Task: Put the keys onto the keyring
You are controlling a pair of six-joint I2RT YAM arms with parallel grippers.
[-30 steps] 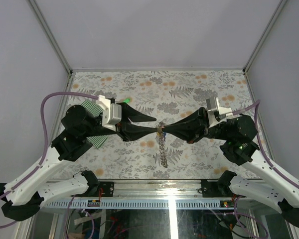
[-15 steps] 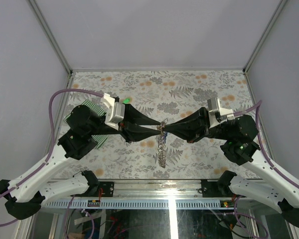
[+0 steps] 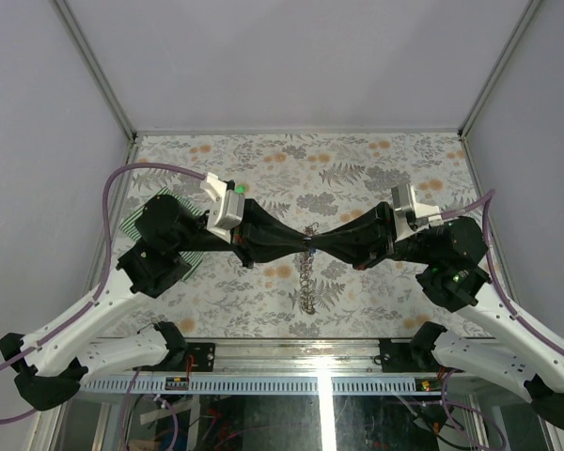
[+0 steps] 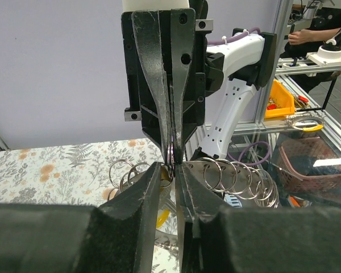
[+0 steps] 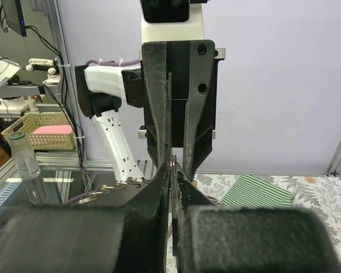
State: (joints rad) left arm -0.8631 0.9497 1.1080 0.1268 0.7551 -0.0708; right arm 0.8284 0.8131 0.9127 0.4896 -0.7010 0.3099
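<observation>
Well right of the cloth [image 5: 256,193], my two tools meet tip to tip above the tabletop [image 3: 357,169]. My right tool [image 5: 170,170] is clenched on a ring of the keyring [image 3: 308,282], whose chain trails from the tips. My left tool [image 4: 169,170] straddles that ring, fingers narrowly apart; whether it pinches, I cannot tell. I make out no keys. Both tools crowd one thin ring, so a slight twist could pop it free and drop the chain.
</observation>
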